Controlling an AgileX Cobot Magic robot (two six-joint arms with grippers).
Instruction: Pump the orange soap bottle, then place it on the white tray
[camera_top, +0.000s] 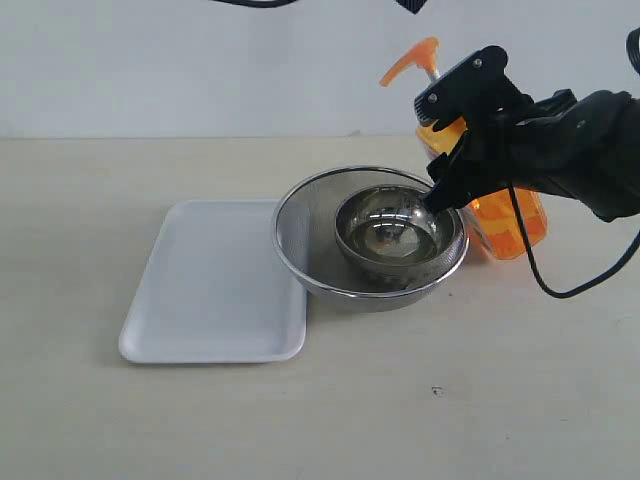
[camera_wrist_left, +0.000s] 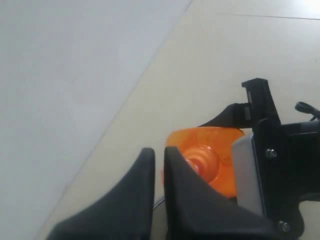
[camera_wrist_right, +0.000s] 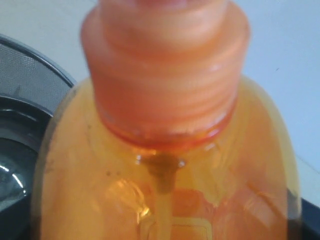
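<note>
The orange soap bottle (camera_top: 505, 225) stands on the counter (camera_top: 400, 420) just beside the round mesh strainer (camera_top: 300, 225), on the side of the strainer away from the white tray (camera_top: 210, 290), and well apart from that tray. It looks slightly tilted, its pump head (camera_top: 412, 58) leaning over the strainer's side. The right tool (camera_top: 455, 165) is clamped around the bottle's upper body below the pump collar. One black finger lies across the bottle face that looks toward the strainer, and its tip hangs at the rim of the steel bowl in the strainer. The right wrist view is filled by the bottle's ribbed orange collar and its clear orange shoulder, with a dip tube showing inside the liquid. A steel bowl (camera_top: 395, 235) sits inside the strainer, and the strainer's rim overlaps the near edge of the tray, which lies flat on the counter on the strainer's far side from the bottle. The left tool (camera_wrist_left: 159, 170) barely shows at the top edge of the exterior view. Its own wrist view looks down on the pump head, and its two dark fingers are pressed almost together, holding nothing, right over the pump. Whether they touch the pump cannot be told. A black cable (camera_top: 540, 280) loops from the right arm down past the bottle.
</note>
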